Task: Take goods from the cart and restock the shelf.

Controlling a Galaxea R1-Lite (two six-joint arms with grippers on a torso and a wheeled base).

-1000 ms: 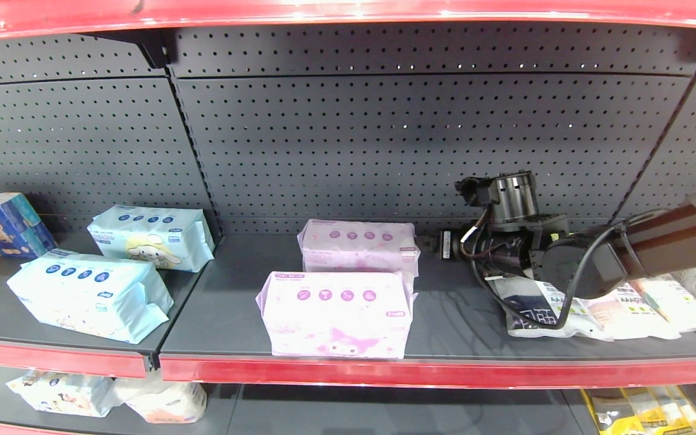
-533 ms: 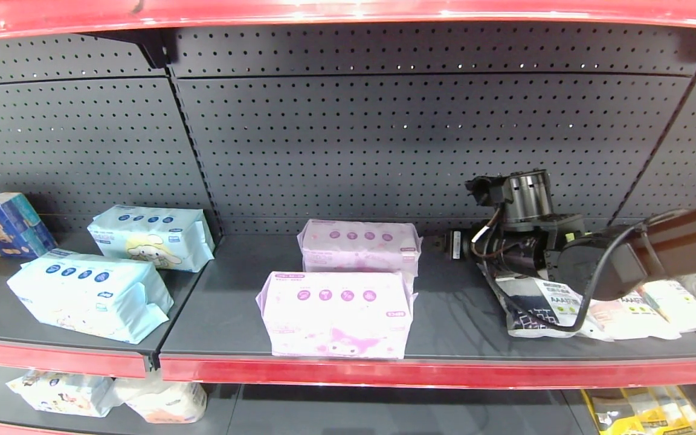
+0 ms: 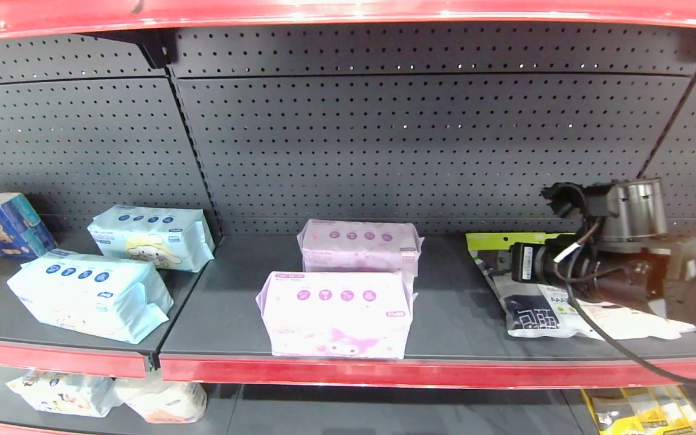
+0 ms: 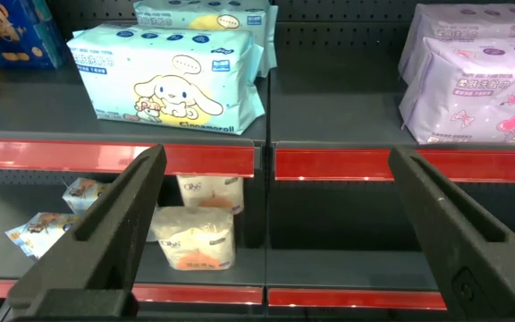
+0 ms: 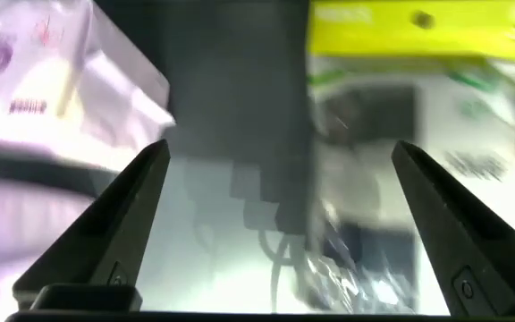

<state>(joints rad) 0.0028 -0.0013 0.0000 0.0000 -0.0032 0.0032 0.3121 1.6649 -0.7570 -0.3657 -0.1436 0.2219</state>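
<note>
Grippers both splayed, empty — right gripper [image 5: 282, 152] by packet [image 3: 529, 314]; left gripper [image 4: 277, 156] facing shelf [image 4: 329, 165].

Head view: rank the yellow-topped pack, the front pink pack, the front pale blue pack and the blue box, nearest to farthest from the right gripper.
1. Yellow-topped pack, by the right gripper, on the right.
2. Front pink pack, middle, front edge.
3. Front pale blue pack, left.
4. Blue box, far left.
</note>
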